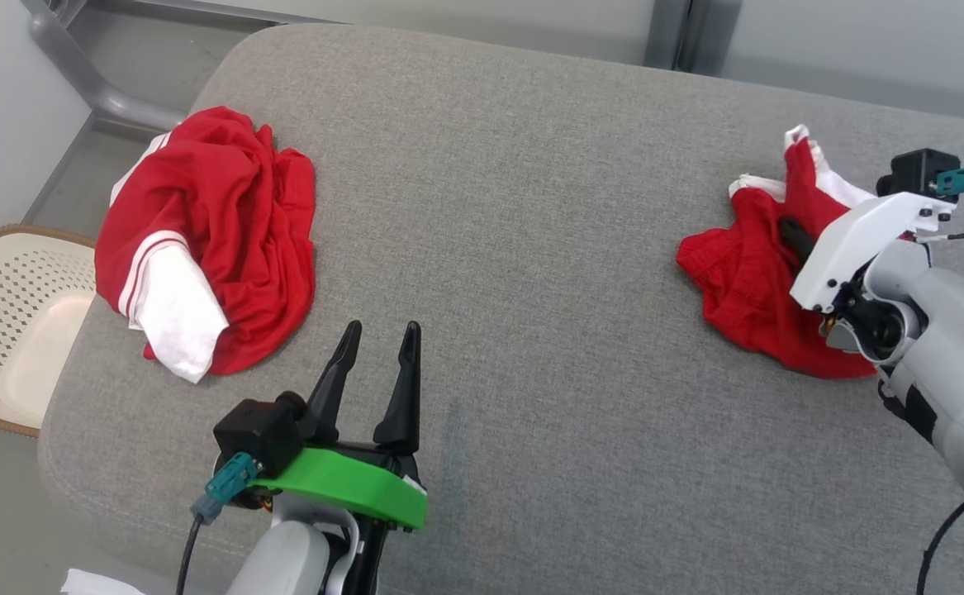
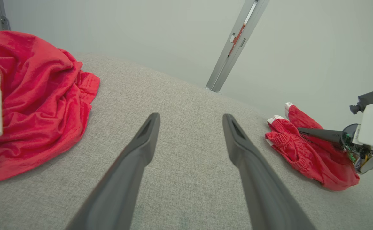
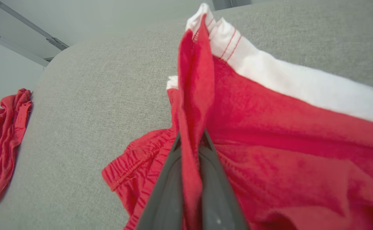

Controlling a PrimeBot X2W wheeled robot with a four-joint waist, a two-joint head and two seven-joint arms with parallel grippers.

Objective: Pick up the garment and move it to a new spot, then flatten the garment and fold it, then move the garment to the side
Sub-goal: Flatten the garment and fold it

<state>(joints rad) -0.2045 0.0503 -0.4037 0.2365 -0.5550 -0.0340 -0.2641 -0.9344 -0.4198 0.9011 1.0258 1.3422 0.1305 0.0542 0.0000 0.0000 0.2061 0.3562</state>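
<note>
I am clamping my right gripper (image 3: 191, 142) on a fold of the red-and-white garment (image 3: 269, 127), and my two dark fingers are pressing together with red cloth squeezed between them. The pinched fold is standing up past my fingertips, with a white, red-stitched hem at its top. The rest of the garment is lying crumpled on the grey cushion (image 1: 531, 207), close to its right edge and toward the far side. In the head view my right gripper (image 1: 794, 235) is reaching into the garment (image 1: 746, 281) from the right, and the white wrist housing is covering most of the fingers. In the left wrist view the same gripper (image 2: 301, 130) is coming in from the right over the garment (image 2: 301, 156), whose gathered waistband is facing the middle of the cushion.

I am holding my left gripper (image 1: 382, 330) with its fingers spread wide apart and nothing between them. It is hovering above bare grey fabric near the cushion's near edge, left of the middle. In its own wrist view the left gripper (image 2: 189, 116) is pointing toward the far edge.

A second red garment (image 1: 225, 223) with white panels is lying bunched by the far left corner, well apart from my right gripper but close to my left one. A cream basket (image 1: 11, 314) is sitting on the floor beyond the left edge.
</note>
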